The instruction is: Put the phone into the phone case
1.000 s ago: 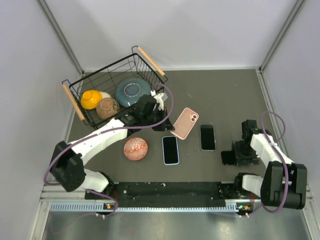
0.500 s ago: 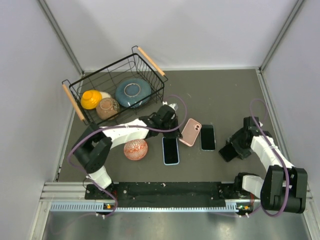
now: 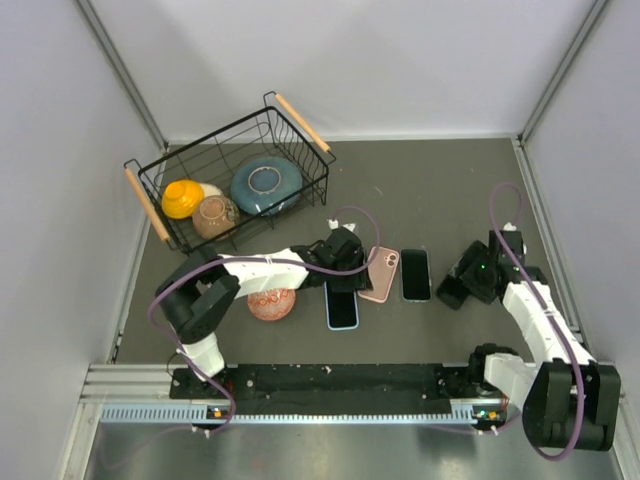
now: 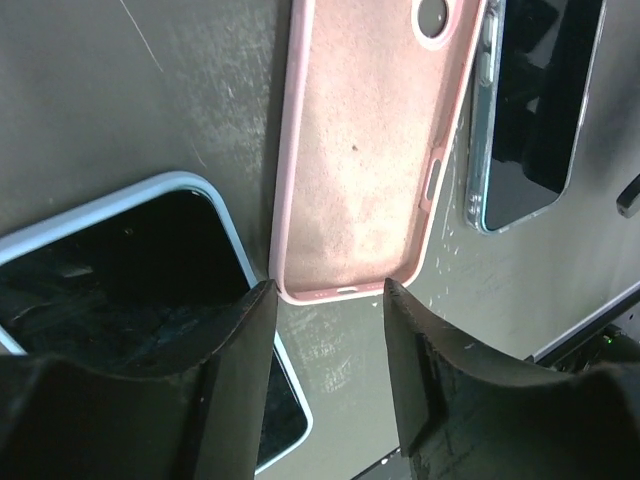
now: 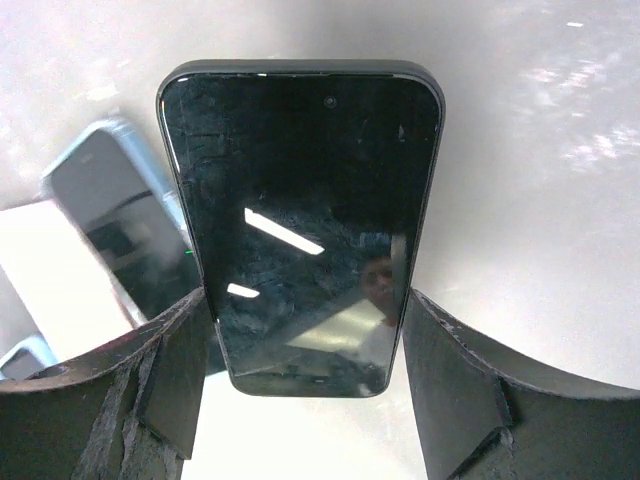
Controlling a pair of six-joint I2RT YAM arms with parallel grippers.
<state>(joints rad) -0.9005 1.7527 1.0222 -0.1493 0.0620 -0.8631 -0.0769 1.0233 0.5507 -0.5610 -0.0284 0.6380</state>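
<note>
Having laid the pink case flat toward the table's front edge, the left gripper stands open; the right gripper clamps the phone, judged ready for insertion.

Both the left arm and right arm have white links, black joints and looping purple cables, while the left gripper and right gripper carry thick matte-black fingers.

We see a dark grey matte desk, plain white walls, aluminium corner posts, a ribbed metal rail at the near edge; soft, even light.
</note>
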